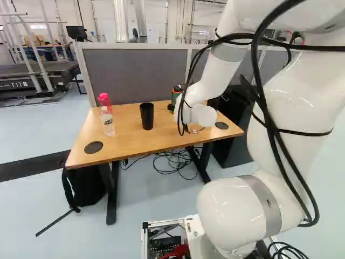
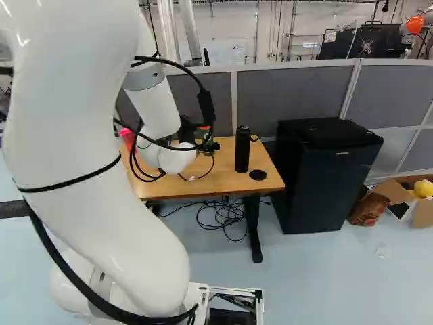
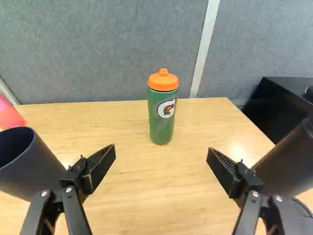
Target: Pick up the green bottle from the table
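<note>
Bottle (image 3: 161,125), green with an orange lid (image 3: 163,81), stands upright on the far part of the table (image 3: 146,196), right of the cup (image 1: 146,116). Its round white label (image 3: 166,108) carries an orange mark. The gripper (image 2: 198,140) points toward it, fingers (image 3: 100,164) spread wide, gripping nothing.

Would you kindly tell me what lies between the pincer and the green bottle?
In the wrist view, only bare table shows between the open pincer and the green bottle.
</note>
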Controlling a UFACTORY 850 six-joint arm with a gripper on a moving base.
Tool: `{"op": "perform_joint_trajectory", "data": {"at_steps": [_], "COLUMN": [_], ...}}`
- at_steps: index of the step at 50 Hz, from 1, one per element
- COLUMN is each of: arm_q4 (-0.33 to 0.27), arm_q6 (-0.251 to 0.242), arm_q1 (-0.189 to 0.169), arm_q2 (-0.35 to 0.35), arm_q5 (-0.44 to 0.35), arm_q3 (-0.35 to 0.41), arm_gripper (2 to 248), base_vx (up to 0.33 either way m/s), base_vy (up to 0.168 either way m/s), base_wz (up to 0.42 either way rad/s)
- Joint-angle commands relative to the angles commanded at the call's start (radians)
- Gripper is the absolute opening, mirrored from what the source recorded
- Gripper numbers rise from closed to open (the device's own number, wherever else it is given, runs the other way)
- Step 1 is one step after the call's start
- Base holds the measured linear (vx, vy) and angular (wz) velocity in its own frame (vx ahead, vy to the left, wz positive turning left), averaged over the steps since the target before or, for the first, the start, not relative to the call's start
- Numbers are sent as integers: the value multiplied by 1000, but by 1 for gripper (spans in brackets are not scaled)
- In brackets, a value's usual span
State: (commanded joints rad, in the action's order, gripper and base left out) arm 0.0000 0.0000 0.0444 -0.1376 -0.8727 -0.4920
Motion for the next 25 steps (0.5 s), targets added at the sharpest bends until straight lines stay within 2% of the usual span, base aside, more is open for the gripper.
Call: {"op": "perform_joint_trajectory", "data": {"at_steps": [25], "arm_q4": [0], "arm_q6": [0], "arm_q1": [21], "arm_q2": [-120], "arm_q5": [0], "arm_q3": [-136], "arm_gripper": [247], "base_vx": [0], "base_vy": [0], "base_wz": [0]}}
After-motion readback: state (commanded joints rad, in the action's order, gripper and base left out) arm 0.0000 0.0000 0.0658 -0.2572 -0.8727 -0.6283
